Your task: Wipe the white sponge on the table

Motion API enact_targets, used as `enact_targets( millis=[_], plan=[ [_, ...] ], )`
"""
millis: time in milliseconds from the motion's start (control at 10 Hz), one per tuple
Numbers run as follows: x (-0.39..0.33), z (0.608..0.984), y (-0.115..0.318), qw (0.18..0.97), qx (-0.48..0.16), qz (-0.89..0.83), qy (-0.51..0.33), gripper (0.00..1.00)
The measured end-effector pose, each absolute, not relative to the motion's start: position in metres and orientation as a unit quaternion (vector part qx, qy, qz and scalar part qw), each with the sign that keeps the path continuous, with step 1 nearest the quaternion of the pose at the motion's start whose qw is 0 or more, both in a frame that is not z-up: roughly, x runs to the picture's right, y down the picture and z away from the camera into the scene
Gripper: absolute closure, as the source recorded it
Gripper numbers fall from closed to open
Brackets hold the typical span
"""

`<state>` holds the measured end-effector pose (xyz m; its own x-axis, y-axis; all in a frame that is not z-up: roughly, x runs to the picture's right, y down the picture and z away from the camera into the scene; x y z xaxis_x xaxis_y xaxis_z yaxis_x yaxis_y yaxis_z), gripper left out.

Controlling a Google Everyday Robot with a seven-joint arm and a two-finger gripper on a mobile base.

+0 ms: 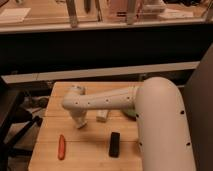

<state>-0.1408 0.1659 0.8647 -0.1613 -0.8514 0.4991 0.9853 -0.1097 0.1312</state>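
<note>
The white sponge lies on the wooden table, near its middle, just below my arm. My white arm reaches left across the table from the lower right. My gripper hangs from the arm's left end, pointing down at the tabletop, a little to the left of the sponge. It does not appear to hold the sponge.
An orange carrot-like object lies at the table's front left. A black rectangular object lies in front of the sponge. A greenish object peeks out from behind the arm. A dark chair stands left of the table.
</note>
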Motion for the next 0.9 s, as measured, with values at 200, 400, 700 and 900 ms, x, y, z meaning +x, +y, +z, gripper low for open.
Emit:
enact_targets(
  millis=[200,400,700,900],
  plan=[
    [-0.141,0.859,0.17,0.623,-0.149,-0.735,-0.223,1.0],
    [-0.14,0.858,0.169,0.622,-0.147,-0.736,-0.224,1.0],
    [-0.134,0.855,0.172,0.62,-0.143,-0.737,-0.226,1.0],
    [-0.134,0.852,0.174,0.616,-0.139,-0.741,-0.228,1.0]
  ],
)
